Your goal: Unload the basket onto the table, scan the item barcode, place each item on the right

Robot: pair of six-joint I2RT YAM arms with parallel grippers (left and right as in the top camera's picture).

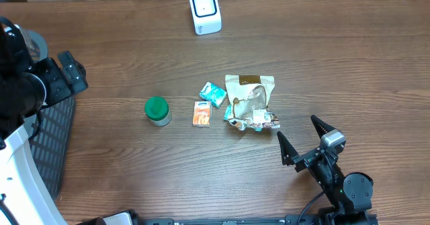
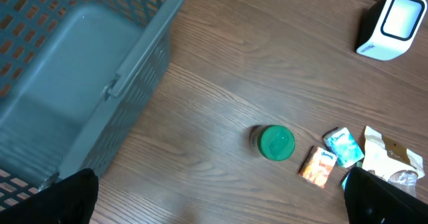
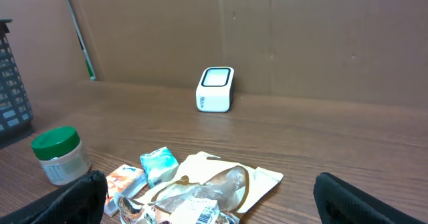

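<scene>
Overhead: a white barcode scanner (image 1: 205,10) stands by the worktop's far edge. A green-lidded jar (image 1: 157,110), orange packet (image 1: 201,113), teal packet (image 1: 213,93) and beige pouch (image 1: 250,91) cluster mid-worktop. The right gripper (image 1: 306,141), near the front edge, is spread wide and empty.

Left wrist: the left gripper (image 2: 221,204) is spread wide and empty, beside the basket (image 2: 134,70).

Right wrist: a crumpled wrapper (image 3: 200,204) with a barcode label lies on the pouch.

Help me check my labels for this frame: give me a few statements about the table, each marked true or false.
1. The green-lidded jar stands upright, left of the orange packet. True.
2. The right tool is shut on the pouch. False: it is open, holds nothing and sits short of the pouch.
3. The scanner lies in the basket. False: it stands on the table at the far edge, away from the basket.
4. The teal packet lies left of the pouch. True.
</scene>
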